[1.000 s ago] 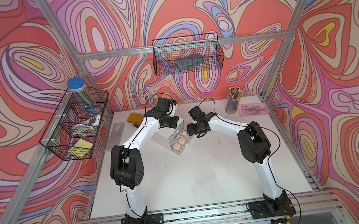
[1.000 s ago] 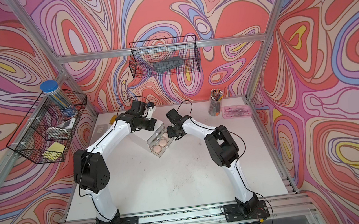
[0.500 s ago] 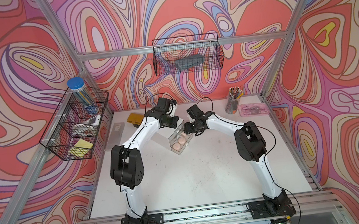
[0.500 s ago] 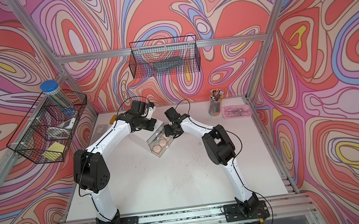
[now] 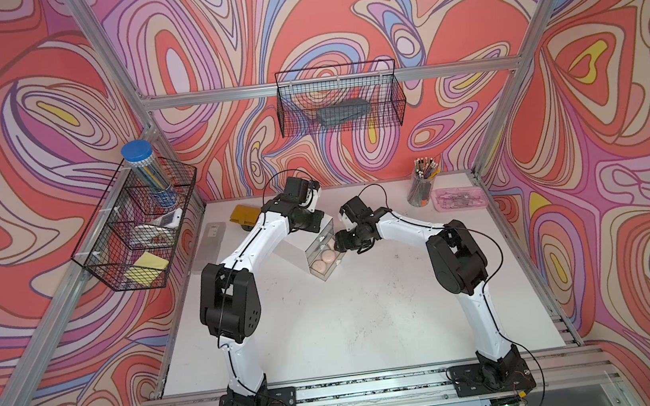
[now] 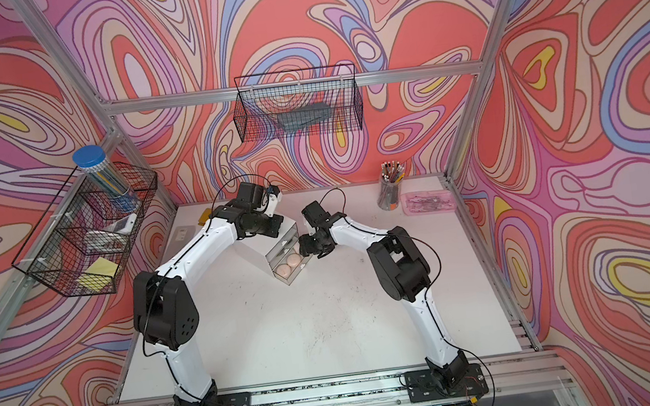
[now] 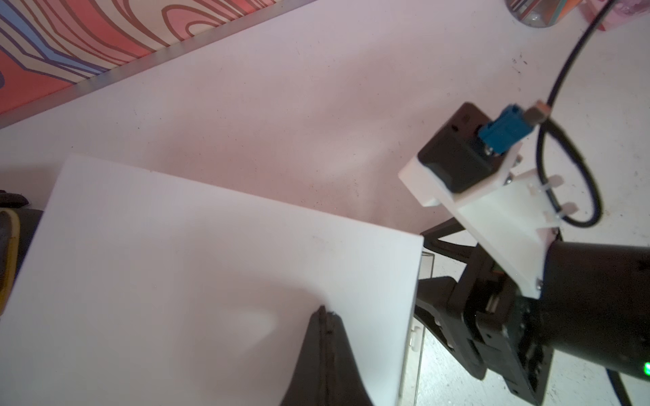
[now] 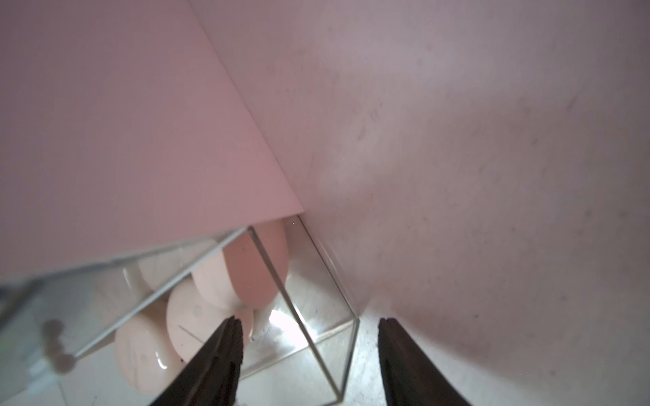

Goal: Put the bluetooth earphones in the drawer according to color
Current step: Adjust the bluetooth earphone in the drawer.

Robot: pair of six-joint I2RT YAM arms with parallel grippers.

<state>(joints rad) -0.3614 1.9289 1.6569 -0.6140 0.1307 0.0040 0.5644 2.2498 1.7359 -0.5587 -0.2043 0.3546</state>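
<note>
Bench (image 5: 348,314) carries no loose earphone cases in either top view. Drawer cabinet (image 5: 293,251) stands toward twelve o'clock from the bench centre, its clear fronts facing about five o'clock. Left arm (image 5: 252,241) reaches over it, and the left wrist view shows the left jaws pressed together, tips resting on the white cabinet top (image 7: 211,263). Right arm (image 5: 405,224) comes in from three o'clock. The right jaws stand apart and empty, straddling the far right corner of the lowest drawer (image 8: 346,351), one tip inside its clear wall and one outside. That drawer (image 5: 323,276) is pulled out toward five o'clock and holds the pale pink earphone cases (image 5: 326,257): two are plain from above, and the right wrist view suggests three (image 8: 197,316). Black and lavender cases cannot be made out; the upper drawers are too small to read. Judgement: sorting looks finished and the closing step is in hand. The next move calls for lifting the tip clear of the drawer, then a square push on its front toward eleven o'clock while the left jaws steady the cabinet against sliding.
</note>
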